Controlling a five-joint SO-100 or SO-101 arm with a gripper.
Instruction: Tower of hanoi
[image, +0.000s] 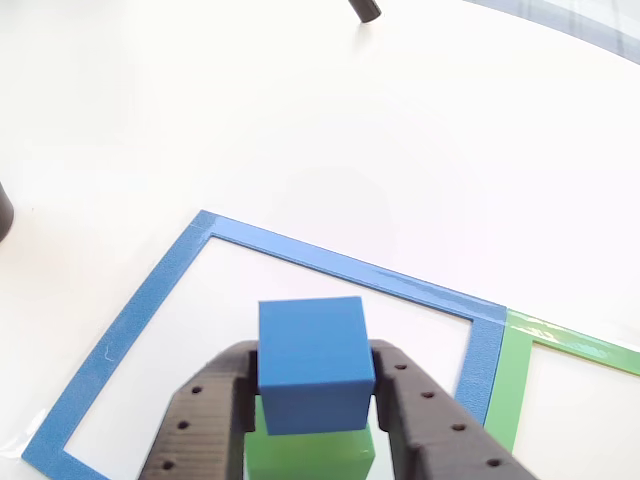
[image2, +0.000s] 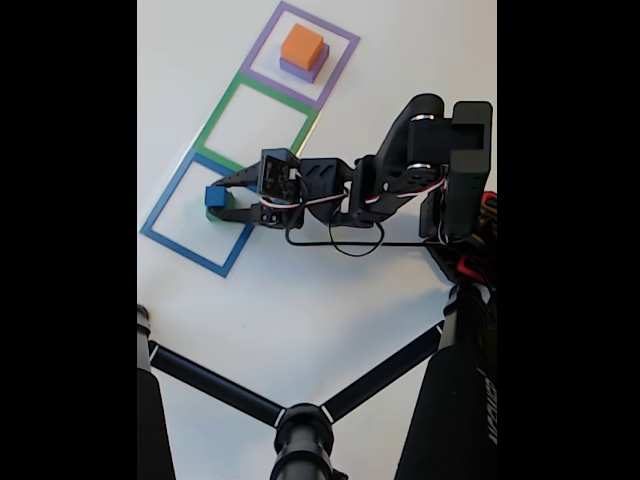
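White table (image2: 300, 320), bright glare off the surface. You've got three taped square outlines in a row on it in the fixed view: blue square (image2: 170, 235) nearest the bottom of the picture, green square (image2: 222, 103) in the middle, purple square (image2: 345, 40) at the top.

Gripper (image: 315, 395) is pinching the blue cube (image: 315, 365), one black finger (image: 205, 415) on each side face. In the other view the cube sits directly on top of a green block (image: 310, 455); only a strip of the green shows below it, so you can't tell from here whether the two are touching or just apart. Both are inside the blue outline (image: 330, 262), with the green outline (image: 510, 375) butting against it on the right of that view.

Fixed view agrees: gripper (image2: 225, 197) reaches in from the right, blue cube (image2: 214, 196) at its tip, a sliver of green block (image2: 215, 214) under it, near the middle of the blue square.

Orange cube (image2: 301, 46) is stacked on a purple block (image2: 303, 70) inside the purple square, well apart from the arm (image2: 400, 170). Green square has nothing in it.

Black tripod legs (image2: 290, 410) cross the bottom of the fixed view. A dark cylindrical tip (image: 365, 10) pokes in at the top edge of the other view.
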